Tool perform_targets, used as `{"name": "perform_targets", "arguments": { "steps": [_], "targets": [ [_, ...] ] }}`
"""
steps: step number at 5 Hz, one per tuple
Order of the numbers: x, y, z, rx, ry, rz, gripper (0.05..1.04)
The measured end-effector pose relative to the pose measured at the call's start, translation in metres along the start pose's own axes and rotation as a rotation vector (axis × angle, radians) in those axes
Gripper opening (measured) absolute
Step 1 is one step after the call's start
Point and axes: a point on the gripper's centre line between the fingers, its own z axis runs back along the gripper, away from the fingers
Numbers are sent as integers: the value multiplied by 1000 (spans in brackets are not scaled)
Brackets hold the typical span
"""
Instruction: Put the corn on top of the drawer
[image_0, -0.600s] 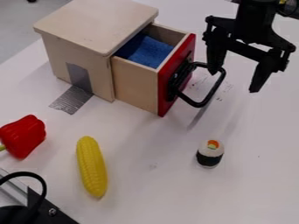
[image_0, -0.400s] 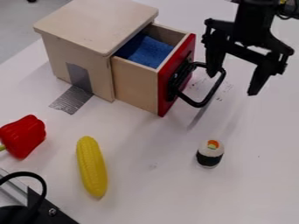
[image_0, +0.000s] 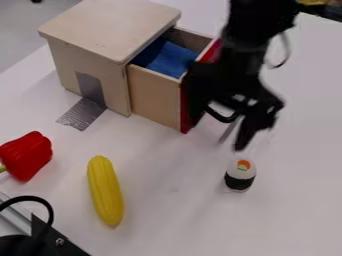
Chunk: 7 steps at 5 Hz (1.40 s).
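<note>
The black gripper (image_0: 218, 129) hangs in front of the drawer's red face, its fingers apart and the black handle's loop seen between them. It covers much of the red front and part of the black handle (image_0: 222, 118). The wooden drawer (image_0: 152, 92) is pulled out of its box, whose flat top (image_0: 110, 25) is bare. A blue cloth (image_0: 172, 60) lies inside the drawer. The yellow corn (image_0: 105, 191) lies lengthwise on the white table, below and left of the gripper, not touching it.
A sushi roll (image_0: 240, 175) stands just below the gripper's right finger. The red pepper (image_0: 27, 156) is at the left edge, and black hardware (image_0: 50, 240) fills the lower left corner. Grey tape (image_0: 83, 114) runs from the box onto the table (image_0: 187, 220).
The gripper has swung left and down from the right of the handle to in front of the drawer. The corn, drawer and other objects have stayed where they were.
</note>
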Motion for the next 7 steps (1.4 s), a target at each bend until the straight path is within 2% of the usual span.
{"name": "perform_targets", "arguments": {
  "steps": [1,2,3,5,7],
  "targets": [
    [-42,20,-7,17,-13,31,998],
    [-78,42,-24,34,-33,96,998],
    [-88,56,-39,41,-71,154,998],
    [-87,89,-54,21,-61,208,998],
    [-86,101,-86,4,41,250,998]
  ]
}}
